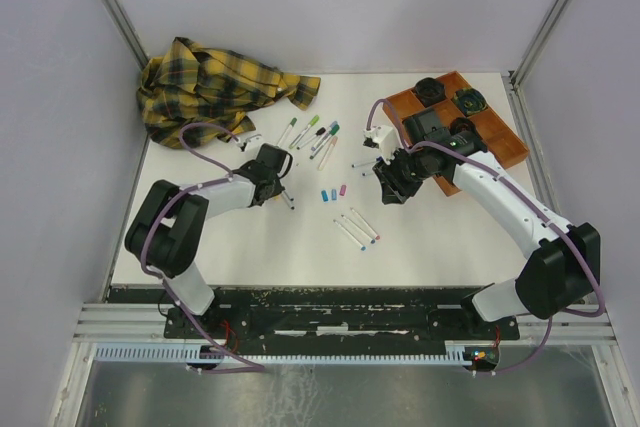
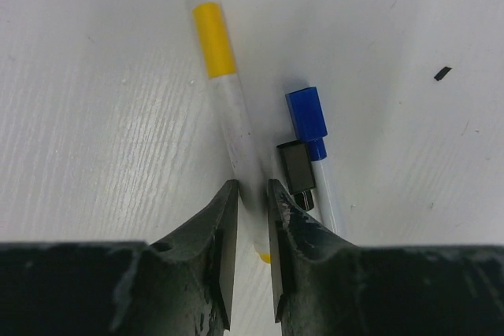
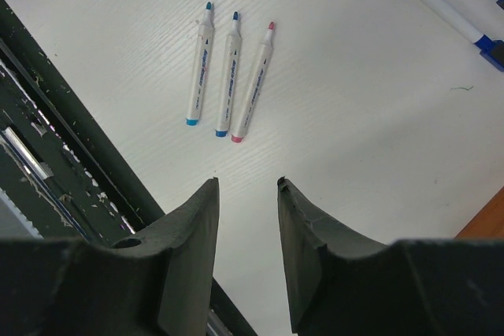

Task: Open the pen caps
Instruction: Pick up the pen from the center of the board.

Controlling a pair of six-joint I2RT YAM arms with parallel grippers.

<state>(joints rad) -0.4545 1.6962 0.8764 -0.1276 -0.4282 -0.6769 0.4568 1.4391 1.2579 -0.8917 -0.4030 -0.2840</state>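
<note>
Left gripper [image 2: 252,191] straddled the pen barrel [image 2: 236,127] narrowly, presumably anchoring it for pulling its yellow cap [image 2: 214,38]; clamped or not, I couldn't tell. Right gripper [image 3: 247,185] hung half-open, empty.

A: Where does the cloth [image 1: 215,87] lie?
B: At the table's [image 1: 250,247] far left corner; the tray [image 1: 505,142] sits far right.
A: And the caps [image 1: 332,193]?
B: Mid-table, side by side — a bunch of pens [image 1: 315,135] behind them, three more pens [image 1: 358,227] in front.

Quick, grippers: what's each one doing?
Left gripper: jaws straddle the yellow-capped pen; grip cannot be told.
Right gripper: open, empty.
</note>
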